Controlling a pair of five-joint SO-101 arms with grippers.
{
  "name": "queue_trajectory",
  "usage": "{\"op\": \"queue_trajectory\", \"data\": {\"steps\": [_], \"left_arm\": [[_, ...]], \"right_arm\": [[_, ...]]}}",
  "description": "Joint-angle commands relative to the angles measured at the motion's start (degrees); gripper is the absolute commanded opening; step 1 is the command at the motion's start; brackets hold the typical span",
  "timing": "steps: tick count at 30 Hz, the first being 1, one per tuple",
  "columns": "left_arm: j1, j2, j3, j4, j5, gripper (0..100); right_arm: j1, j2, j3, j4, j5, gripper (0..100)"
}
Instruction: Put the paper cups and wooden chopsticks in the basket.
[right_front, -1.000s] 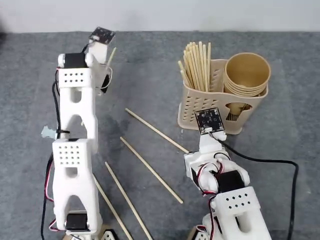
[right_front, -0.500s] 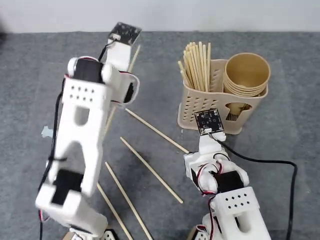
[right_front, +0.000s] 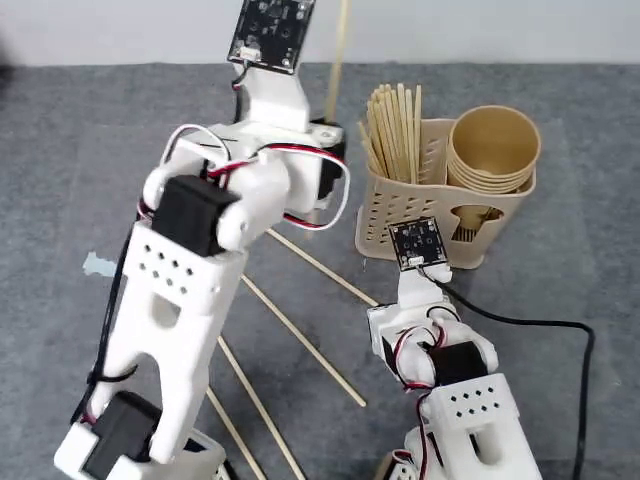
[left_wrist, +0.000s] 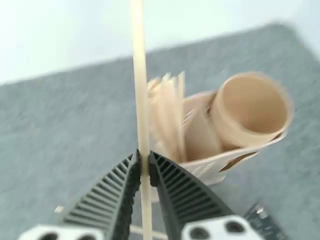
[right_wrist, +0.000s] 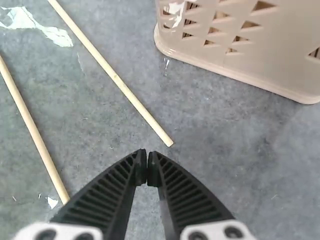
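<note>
High view: left arm (right_front: 200, 260) stands tall over the middle of the grey mat (right_front: 70, 150), wrist up at the far side, just left of the basket (right_front: 400, 215). Left gripper (left_wrist: 144, 167) is clamped on one held chopstick (left_wrist: 138, 75), a pale, thin, straight wooden stick. It is lifted off the mat and close to upright, with most of its length standing out beyond the fingertips. From the left wrist view it lines up just beside the basket's chopstick side. The basket is beige plastic with perforated walls and sits far right on the mat. Its left compartment holds a bundle of chopsticks (right_front: 393, 125) standing on end and fanned a little at the tops. Its right compartment holds the paper cups (right_front: 495, 150), tan, nested in one stack, mouths up. Several loose chopsticks (right_front: 300, 340) lie flat on the mat between the two arms, roughly parallel, slanting from far left to near right. Right arm (right_front: 455, 385) sits near right, its wrist pointing toward the basket. Right gripper (right_wrist: 146, 167) has its tips pressed together on nothing, low over the mat just near of the basket wall. The blunt end of one loose stick lies just beyond its tips, not touching, and a second stick lies farther to the side.
</note>
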Motion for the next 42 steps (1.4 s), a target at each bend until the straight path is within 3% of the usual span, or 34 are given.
{"op": "queue_trajectory", "data": {"steps": [1, 5, 15, 26, 35, 37, 42], "left_arm": [[3.6, -3.0, 0.0, -3.3, 0.9, 1], [7.8, -3.5, 5.6, -3.4, 0.5, 1], [8.4, -13.5, 18.2, -6.1, 0.5, 1], [5.0, -33.9, 54.8, -50.2, -1.8, 1], [3.9, -37.0, 71.9, -91.7, 5.2, 1], [3.9, -34.5, 73.2, -97.4, 5.2, 1], [3.9, -24.2, 70.7, -102.9, 5.2, 1]], "right_arm": [[-0.3, -0.6, -0.3, -1.2, 0.4, 2.0], [-0.3, -0.5, -0.3, -1.2, 0.4, 2.0], [-0.3, -0.5, -0.3, -1.4, 0.4, 2.0], [-0.3, -0.5, -0.3, -1.4, 0.6, 2.0], [-0.3, -0.5, -0.3, -1.4, 0.5, 2.0], [-0.3, -0.5, -0.3, -1.4, 0.5, 2.0], [-0.3, -0.5, -0.3, -1.4, 0.5, 2.0]]}}
